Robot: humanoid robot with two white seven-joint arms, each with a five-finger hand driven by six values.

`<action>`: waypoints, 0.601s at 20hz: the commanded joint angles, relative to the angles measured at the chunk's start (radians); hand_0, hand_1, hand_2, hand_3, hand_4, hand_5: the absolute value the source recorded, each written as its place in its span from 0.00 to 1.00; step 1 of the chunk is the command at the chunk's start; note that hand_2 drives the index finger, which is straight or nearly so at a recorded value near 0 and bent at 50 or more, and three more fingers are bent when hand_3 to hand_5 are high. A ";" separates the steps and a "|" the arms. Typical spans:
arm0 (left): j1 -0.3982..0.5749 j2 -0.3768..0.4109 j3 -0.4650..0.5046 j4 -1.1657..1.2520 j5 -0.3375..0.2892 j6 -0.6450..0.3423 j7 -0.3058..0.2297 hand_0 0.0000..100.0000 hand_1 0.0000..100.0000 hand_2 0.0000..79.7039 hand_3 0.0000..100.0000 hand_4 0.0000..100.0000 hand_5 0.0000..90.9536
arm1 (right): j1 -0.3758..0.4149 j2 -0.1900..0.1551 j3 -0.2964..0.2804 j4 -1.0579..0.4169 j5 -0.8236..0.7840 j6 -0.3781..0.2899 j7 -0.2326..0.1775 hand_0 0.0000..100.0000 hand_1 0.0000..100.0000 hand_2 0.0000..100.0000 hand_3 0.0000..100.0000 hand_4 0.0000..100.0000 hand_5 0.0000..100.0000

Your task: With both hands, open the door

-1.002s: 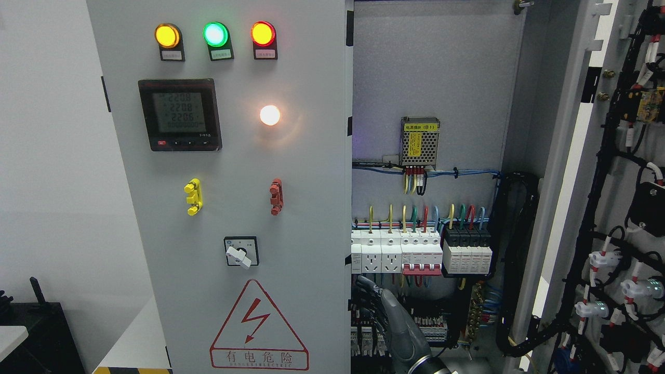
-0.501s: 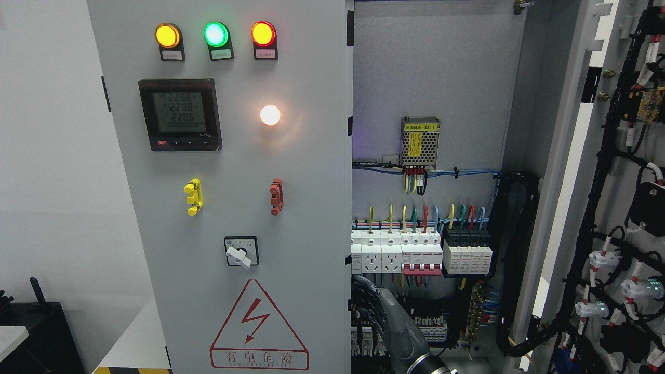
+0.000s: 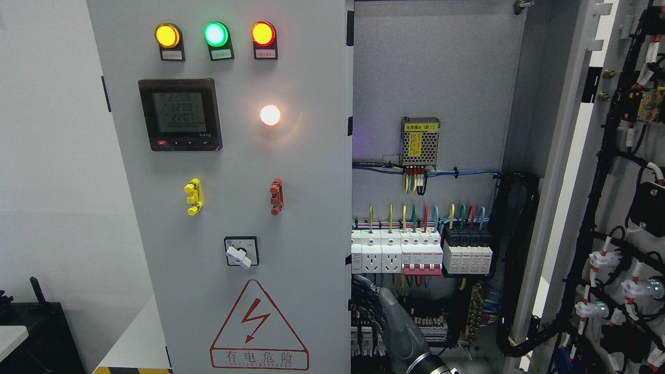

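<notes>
White wall backs a grey steel electrical cabinet. Left grey metal door: shut, stiff, heavy; best gripped along its right free edge. Right door: swung open. Grey robot hand: low centre, finger state indiscernible.

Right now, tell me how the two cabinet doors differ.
The left door is shut or nearly so and shows its outer face, while the right door is swung wide open, showing its inner face. The left door carries indicator lamps, a meter and a warning triangle; the right door shows black wiring and component backs. A robot hand sits beside the left door's edge; none is by the right door. Both are grey metal.
</notes>
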 commanded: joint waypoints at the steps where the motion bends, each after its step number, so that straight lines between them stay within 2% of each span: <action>1: 0.000 -0.006 0.000 0.000 -0.009 -0.001 -0.004 0.00 0.00 0.00 0.00 0.04 0.00 | -0.004 0.000 0.000 -0.001 0.000 -0.001 0.007 0.00 0.00 0.00 0.00 0.00 0.00; 8: 0.000 -0.006 0.000 0.000 -0.009 -0.001 -0.004 0.00 0.00 0.00 0.00 0.04 0.00 | -0.004 0.000 0.000 -0.001 -0.005 -0.001 0.009 0.00 0.00 0.00 0.00 0.00 0.00; 12: 0.000 -0.005 0.000 0.000 -0.009 -0.001 -0.004 0.00 0.00 0.00 0.00 0.04 0.00 | -0.005 -0.002 0.013 -0.006 -0.092 0.022 0.009 0.00 0.00 0.00 0.00 0.00 0.00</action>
